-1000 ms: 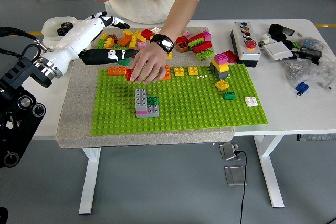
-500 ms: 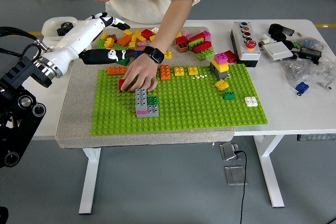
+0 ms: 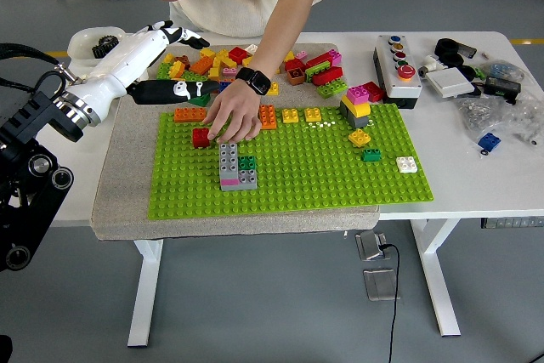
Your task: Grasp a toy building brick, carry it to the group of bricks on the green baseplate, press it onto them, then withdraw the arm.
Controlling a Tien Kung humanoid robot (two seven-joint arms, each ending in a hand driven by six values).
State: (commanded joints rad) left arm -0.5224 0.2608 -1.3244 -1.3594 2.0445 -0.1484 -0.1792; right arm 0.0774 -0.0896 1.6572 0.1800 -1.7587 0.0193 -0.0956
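My left hand (image 3: 174, 36) hovers with fingers spread, empty, above the loose bricks (image 3: 208, 64). The grey stack (image 3: 230, 167) on the baseplate (image 3: 331, 172) sits nearer to me and a little right of it. A person's hand (image 3: 234, 116) lies between, touching a red brick (image 3: 201, 137). If I reach now I may strike that hand or knock the pile. My right hand is unseen.

A single head view is given, taken from high on the robot's side and aimed forward and down. The whole white table (image 3: 476, 178) is framed from some distance, its near edge low in the picture, with floor seen below and beyond it.
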